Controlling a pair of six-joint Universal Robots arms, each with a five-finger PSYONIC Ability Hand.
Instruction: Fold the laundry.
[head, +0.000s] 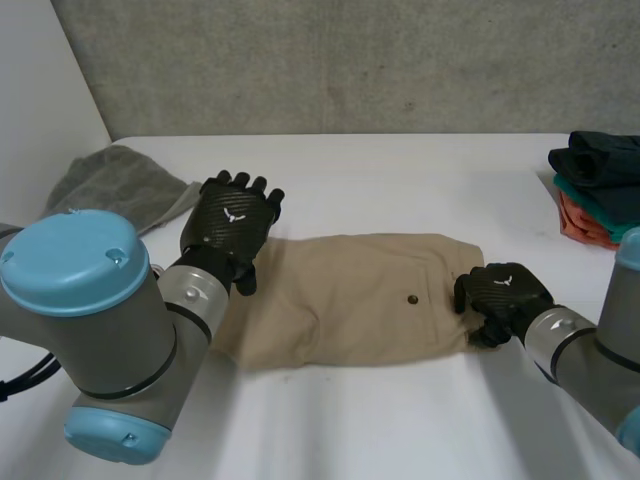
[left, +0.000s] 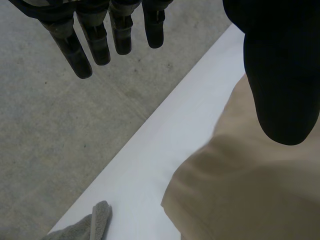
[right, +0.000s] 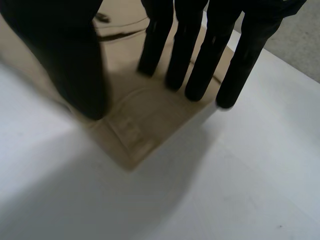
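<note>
White table (head: 350, 420); right hand (head: 500, 295), fingers (right: 197, 65) half curled, touches tan shorts (head: 350, 300).

1 beige garment (head: 350, 300), 1 grey towel (head: 118, 180), 1 stack (head: 600, 190) w/ 3 folded clothes, 1 white table (head: 400, 420)

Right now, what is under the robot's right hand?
The end corner of the tan garment, lying flat on the white table. The right hand has its bent fingers and thumb down on it. The cloth beneath its palm is covered.

wall (head: 330, 60): grey, rough, perhaps concrete | table (head: 350, 420): white, matte
</note>
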